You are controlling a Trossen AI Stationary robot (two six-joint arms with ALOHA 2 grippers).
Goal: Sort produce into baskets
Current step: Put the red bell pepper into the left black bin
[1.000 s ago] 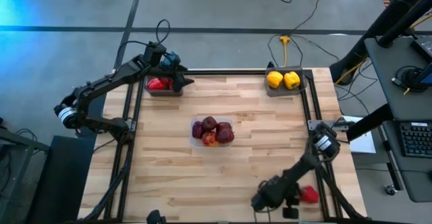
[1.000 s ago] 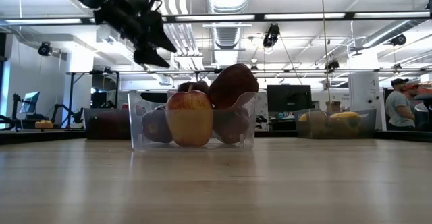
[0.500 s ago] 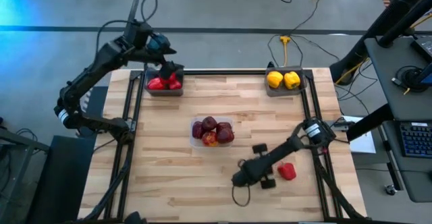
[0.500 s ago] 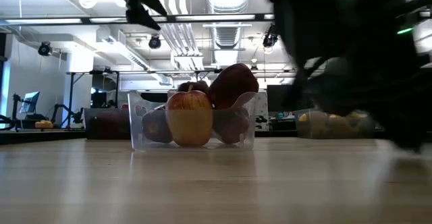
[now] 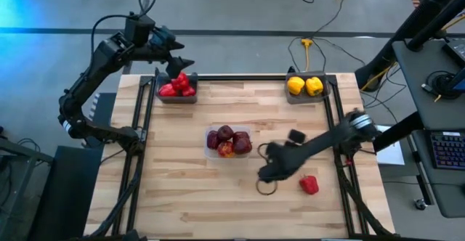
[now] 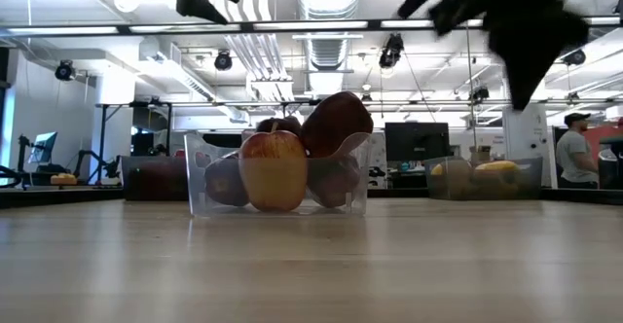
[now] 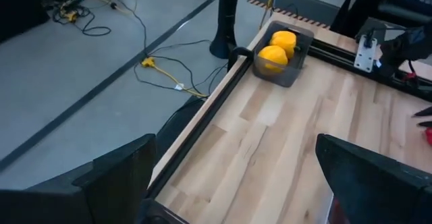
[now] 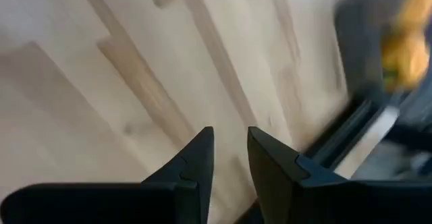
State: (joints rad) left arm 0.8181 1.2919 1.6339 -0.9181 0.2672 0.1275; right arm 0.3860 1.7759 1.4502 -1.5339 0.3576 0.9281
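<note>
On the pale wooden table, seen from above, dark red apples fill the clear plastic square container; red peppers and yellow peppers fill grey corner trays. A loose red pepper lies beside the right gripper. Wrist views: left gripper spread wide, right gripper's jaws nearly together, empty.

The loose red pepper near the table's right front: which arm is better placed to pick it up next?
Right. The right gripper hangs beside the red pepper, holding nothing, its fingers nearly closed. The left gripper is open, up at the far-left tray of red peppers, across the table.
</note>
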